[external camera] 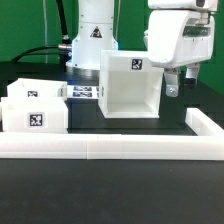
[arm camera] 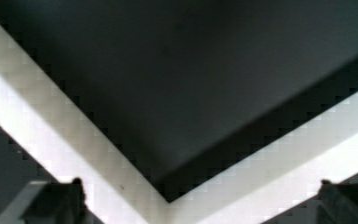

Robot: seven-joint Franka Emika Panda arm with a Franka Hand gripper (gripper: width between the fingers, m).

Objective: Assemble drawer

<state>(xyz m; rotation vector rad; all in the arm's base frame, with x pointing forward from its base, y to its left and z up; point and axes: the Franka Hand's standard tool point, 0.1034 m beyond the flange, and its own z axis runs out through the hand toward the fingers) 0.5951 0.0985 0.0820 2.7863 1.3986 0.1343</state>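
Reading the exterior view as a clock face, the front tray [external camera: 35,118] and the rear tray [external camera: 32,94] sit close together at 9 o'clock, tags facing the camera, apparently parked as loose parts awaiting insertion. Just past them, toward the centre, the marker board [external camera: 85,92] lies flat on the table [external camera: 110,190]. The box housing [external camera: 130,85] stands upright at the centre, its open face toward 6 o'clock, which should leave its mouth reachable for the trays. The long rail [external camera: 110,149] runs across at 6 o'clock and turns up at 3 o'clock, likely a stop to brace parts against. The gripper [external camera: 178,85] hangs at 2 o'clock, just beside the housing's wall and gripping nothing. In the wrist view its fingers [arm camera: 51,200] stand spread wide over a white angled edge, nothing between them.
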